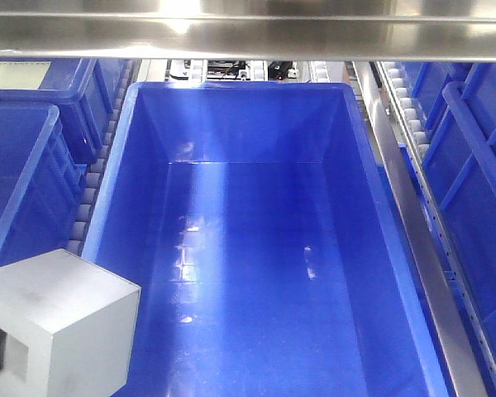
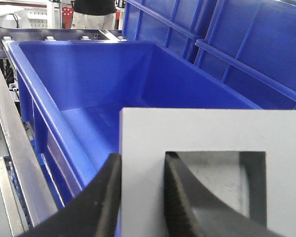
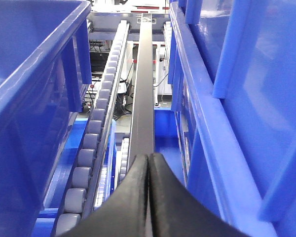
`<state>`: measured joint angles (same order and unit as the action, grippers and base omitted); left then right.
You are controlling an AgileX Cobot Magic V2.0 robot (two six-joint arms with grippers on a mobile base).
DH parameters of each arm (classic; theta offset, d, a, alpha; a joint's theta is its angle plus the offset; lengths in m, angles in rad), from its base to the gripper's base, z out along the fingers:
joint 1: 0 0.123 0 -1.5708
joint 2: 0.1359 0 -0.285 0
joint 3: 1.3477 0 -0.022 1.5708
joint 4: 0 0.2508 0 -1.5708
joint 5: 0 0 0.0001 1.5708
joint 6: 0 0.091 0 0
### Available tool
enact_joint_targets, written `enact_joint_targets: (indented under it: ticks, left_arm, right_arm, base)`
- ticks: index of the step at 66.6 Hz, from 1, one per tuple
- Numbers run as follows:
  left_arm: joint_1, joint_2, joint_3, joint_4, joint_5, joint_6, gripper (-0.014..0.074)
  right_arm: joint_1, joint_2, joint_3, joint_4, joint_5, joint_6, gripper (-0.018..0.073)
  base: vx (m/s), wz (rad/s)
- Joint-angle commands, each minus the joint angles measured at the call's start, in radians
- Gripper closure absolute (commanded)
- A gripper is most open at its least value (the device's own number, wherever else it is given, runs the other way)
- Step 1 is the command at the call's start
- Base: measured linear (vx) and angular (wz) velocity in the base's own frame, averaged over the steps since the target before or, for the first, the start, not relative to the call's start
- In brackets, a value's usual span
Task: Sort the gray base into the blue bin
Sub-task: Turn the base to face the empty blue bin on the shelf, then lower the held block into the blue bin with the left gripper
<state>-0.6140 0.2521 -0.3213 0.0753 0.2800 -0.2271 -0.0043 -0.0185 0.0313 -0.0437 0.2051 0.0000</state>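
The matte gray cube-like block [image 1: 58, 318] sits at about 8 o'clock in the front-facing view, overlapping the near-left rim of the large, deep, bright-blue plastic crate [image 1: 107, 190]; whether it touches that rim cannot be told. Its top face and two side faces show, and a dark cut-out shows low on its left side.

In the left wrist view the block [image 2: 143, 143] fills the lower right, with its square recess facing the camera. The left gripper [image 2: 143, 197] grasps it: one black finger [image 2: 106, 197] presses the outside of the block's left wall and the other ribbed black finger [image 2: 187, 192] sits inside the recess, so the wall is pinched between them. Behind the block the crate [image 2: 39, 98] opens up, its smooth sloped walls running toward 12 o'clock. Another blue crate [image 2: 246, 44] rises at 2 o'clock.

In the right wrist view the right gripper [image 3: 148, 197] sits at 6 o'clock with its two black fingers [image 3: 130, 197] pressed together, clenched on nothing. Ahead of it a dark metal rail [image 3: 144, 89] runs toward 12 o'clock, with a row of gray conveyor rollers [image 3: 96, 133] just beside it at 9 o'clock. Blue crate walls [image 3: 24, 74] stand on both sides.

In the front-facing view a shiny steel bar [image 1: 248, 33] crosses at 12 o'clock, and further blue crates [image 1: 471, 165] flank the main one.
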Motion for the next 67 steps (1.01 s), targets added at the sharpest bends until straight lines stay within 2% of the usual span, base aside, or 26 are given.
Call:
enact_joint_targets:
  ticks: [1,24,32,36,44,54,67]
  left_arm:
    - [-0.006,0.009,-0.03,-0.009,-0.111,-0.005,0.0604]
    - [-0.006,0.009,-0.03,-0.008,-0.129,-0.005,0.0604]
    - [-0.006,0.019,-0.032,-0.07,-0.134,-0.055,0.0603]
    - [-0.006,0.044,-0.032,-0.075,-0.142,-0.056,0.0603]
    - [-0.006,0.16,-0.038,-0.075,-0.214,-0.055,0.06]
    - [-0.006,0.335,-0.124,-0.075,-0.28,-0.047,0.0594]
    - [-0.006,0.572,-0.261,-0.042,-0.292,-0.015,0.0593]
  right_arm:
    - [-0.002,-0.008,0.006,-0.009,-0.081,-0.012,0.0564]
    - [-0.002,-0.008,0.006,-0.009,-0.08,-0.012,0.0564]
    - [-0.002,-0.008,0.006,-0.009,-0.08,-0.012,0.0564]
    - [-0.002,-0.008,0.006,-0.009,-0.08,-0.012,0.0564]
    - [-0.002,-0.008,0.006,-0.009,-0.08,-0.012,0.0564]
    - [-0.002,-0.008,0.006,-0.009,-0.08,-0.012,0.0564]
    - [-0.002,-0.008,0.006,-0.009,-0.08,-0.012,0.0564]
  base:
    - [0.0,0.0]
    - [0.0,0.0]
    - [0.0,0.0]
    - [0.0,0.0]
    - [0.0,0.0]
    - [0.0,0.0]
    - [0.0,0.0]
